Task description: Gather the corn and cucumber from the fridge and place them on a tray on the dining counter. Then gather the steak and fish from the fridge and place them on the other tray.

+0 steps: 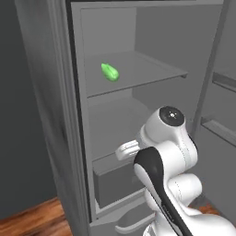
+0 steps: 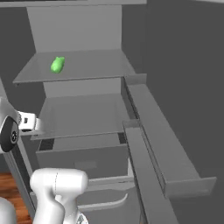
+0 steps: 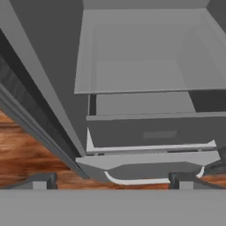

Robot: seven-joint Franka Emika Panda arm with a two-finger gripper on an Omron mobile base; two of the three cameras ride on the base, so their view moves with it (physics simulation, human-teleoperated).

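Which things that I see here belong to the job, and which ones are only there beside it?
Belong to the job:
- cucumber, lying on the upper shelf
- fridge, standing open
- pincer, open, holding nothing

Only there:
- lower shelf
- drawer at the bottom
- wooden floor

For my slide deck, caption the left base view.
Open fridge with the cucumber on its upper shelf, white arm in front.
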